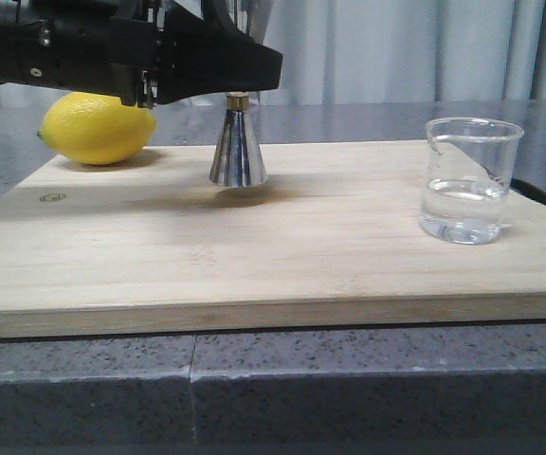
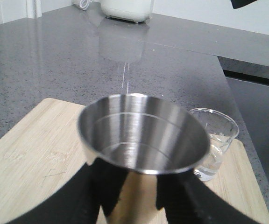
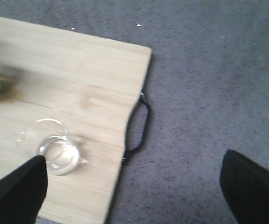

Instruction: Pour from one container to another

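Beaker [image 1: 470,180] half full at the board's [image 1: 254,256] right end, untouched beneath wide-open right gripper [image 3: 132,186]; jigger [image 1: 238,147] clamped in left gripper [image 1: 218,68], upright near lemon [image 1: 98,128]; likely to spill if the glass slips in a loose grasp.

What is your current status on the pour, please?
Left hand shut on jigger, held on the cutting board. Right hand open above beaker. Beaker holds clear liquid, untouched. Lemon clear of path.
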You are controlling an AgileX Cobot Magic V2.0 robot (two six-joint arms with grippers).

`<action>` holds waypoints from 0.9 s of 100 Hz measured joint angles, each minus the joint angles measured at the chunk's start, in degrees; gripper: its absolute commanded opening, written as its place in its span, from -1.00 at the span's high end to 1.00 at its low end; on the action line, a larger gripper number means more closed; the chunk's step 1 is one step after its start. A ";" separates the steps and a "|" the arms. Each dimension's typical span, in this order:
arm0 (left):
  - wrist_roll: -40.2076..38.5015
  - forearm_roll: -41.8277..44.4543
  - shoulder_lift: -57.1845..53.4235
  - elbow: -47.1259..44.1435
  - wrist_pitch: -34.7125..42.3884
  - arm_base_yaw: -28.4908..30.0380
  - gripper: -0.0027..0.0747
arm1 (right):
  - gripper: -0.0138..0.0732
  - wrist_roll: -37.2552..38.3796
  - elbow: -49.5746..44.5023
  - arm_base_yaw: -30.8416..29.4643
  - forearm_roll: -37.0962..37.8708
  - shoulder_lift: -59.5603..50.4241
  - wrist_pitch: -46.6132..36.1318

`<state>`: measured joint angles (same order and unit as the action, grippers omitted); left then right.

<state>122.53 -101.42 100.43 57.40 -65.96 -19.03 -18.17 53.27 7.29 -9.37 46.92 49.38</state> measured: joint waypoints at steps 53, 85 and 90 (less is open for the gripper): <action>-0.08 0.00 0.00 0.00 0.00 0.00 0.26 | -0.83 1.17 10.89 16.20 -0.39 13.63 11.13; -0.08 0.00 0.00 0.00 -0.05 0.00 0.26 | -0.83 1.90 0.31 16.20 -0.39 5.31 -0.96; -0.08 0.00 0.00 0.00 -0.05 0.00 0.26 | -0.83 1.90 -4.17 16.30 -0.39 2.96 -5.47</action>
<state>122.45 -101.42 100.43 57.40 -66.02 -19.03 -16.27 49.10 23.59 -9.75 49.88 43.90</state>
